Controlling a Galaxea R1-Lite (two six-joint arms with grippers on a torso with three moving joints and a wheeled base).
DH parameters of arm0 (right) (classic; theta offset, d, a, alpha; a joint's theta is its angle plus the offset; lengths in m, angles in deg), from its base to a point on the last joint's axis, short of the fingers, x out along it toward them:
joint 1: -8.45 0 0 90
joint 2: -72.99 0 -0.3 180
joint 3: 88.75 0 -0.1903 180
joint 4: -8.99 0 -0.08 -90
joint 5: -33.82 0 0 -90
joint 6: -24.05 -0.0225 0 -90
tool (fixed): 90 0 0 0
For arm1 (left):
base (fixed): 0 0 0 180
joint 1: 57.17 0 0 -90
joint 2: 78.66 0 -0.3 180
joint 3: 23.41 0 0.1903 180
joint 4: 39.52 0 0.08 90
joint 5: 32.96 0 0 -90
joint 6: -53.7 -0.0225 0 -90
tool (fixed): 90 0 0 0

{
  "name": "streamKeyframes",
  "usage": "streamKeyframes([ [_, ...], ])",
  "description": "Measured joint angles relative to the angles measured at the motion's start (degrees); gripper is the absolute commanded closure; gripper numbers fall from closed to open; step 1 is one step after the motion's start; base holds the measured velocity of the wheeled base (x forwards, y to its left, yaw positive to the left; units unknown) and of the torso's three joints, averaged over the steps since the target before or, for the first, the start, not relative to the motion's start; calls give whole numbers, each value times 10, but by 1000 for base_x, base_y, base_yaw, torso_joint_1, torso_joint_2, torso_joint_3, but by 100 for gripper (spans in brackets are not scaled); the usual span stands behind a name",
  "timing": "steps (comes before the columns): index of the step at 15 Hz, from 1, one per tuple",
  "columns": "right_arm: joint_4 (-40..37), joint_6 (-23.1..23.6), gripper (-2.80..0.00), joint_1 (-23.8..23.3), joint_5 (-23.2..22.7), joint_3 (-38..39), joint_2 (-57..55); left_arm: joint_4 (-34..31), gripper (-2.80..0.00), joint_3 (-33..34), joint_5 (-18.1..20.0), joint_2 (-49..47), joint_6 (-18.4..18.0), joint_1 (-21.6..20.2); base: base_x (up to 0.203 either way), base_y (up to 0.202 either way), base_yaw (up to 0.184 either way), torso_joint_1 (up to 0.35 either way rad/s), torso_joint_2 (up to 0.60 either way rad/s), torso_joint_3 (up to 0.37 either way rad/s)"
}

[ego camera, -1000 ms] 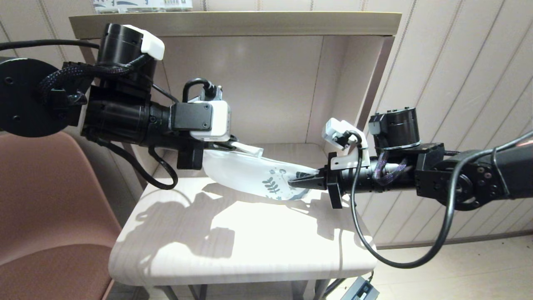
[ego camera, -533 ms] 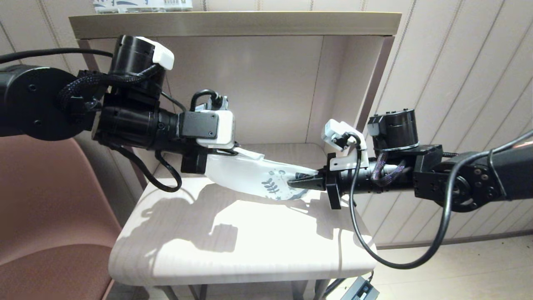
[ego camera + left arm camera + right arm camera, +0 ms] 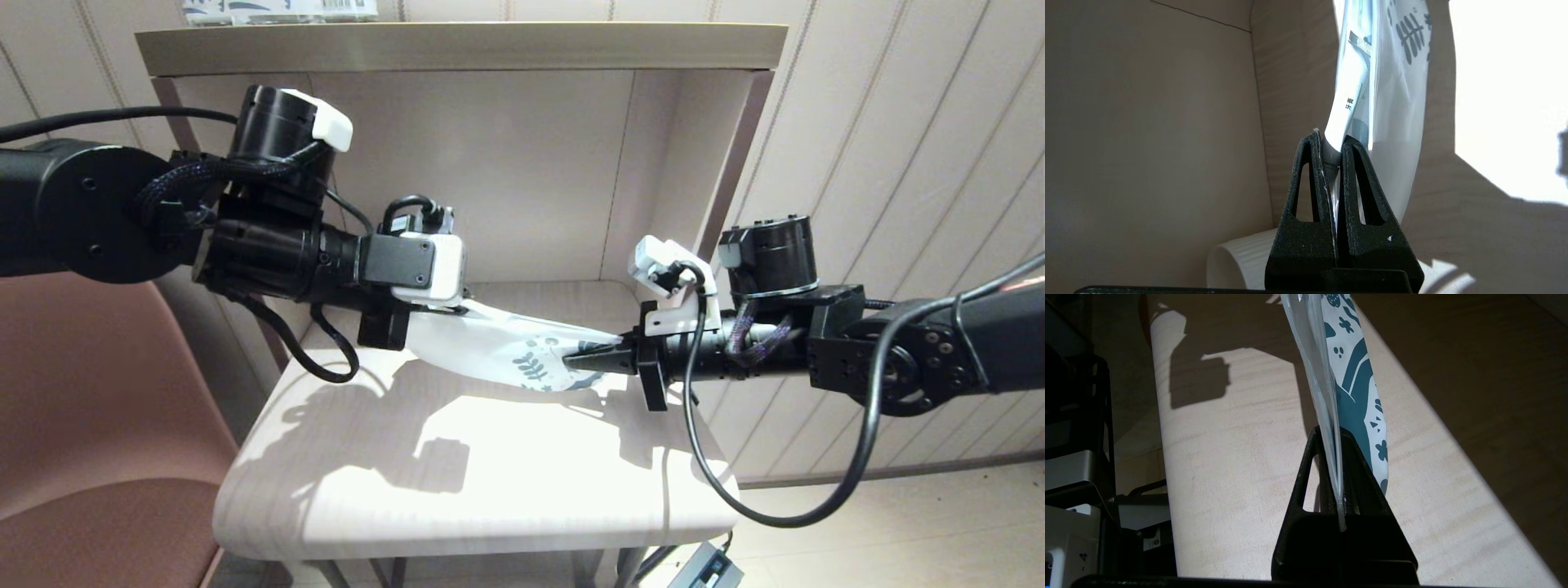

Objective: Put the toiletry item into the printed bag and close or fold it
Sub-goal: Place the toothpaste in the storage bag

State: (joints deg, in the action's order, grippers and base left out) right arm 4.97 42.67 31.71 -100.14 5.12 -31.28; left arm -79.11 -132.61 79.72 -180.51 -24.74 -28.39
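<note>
Here, the left end effector (image 3: 457, 308) pinches the white tube and the right end effector (image 3: 581, 358) pinches the printed bag (image 3: 506, 353).

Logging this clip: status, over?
Left gripper shut on white tube, capped end. Right gripper shut on white leaf-print plastic pouch, printed end. Pouch held above table. Nothing obstructing.

— What do our arms look like?
— Matte black cylinders with visible screws, braided black cables looping beside them, and white camera housings near each wrist.
— And our grippers?
— The left gripper (image 3: 1333, 163) and right gripper (image 3: 1336, 457) have black, textured, wedge-shaped fingers with triangular cutouts.
</note>
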Motion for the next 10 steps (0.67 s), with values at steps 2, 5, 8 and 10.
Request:
streamKeyframes([
  [2,0,0,0,0,0,0,0,0,0,1,-23,-3,-10,9,0,0,0,0,0,0],
  [5,0,0,0,2,0,-2,-1,-2,0,-2,-57,-14,-25,17,0,0,0,0,0,0],
  [8,0,-1,0,1,0,0,-1,-4,0,-3,-66,-19,-28,24,0,0,0,0,0,0],
  [10,0,-1,0,2,0,0,-2,-4,0,-6,-88,-20,-26,27,0,0,0,0,0,0],
])
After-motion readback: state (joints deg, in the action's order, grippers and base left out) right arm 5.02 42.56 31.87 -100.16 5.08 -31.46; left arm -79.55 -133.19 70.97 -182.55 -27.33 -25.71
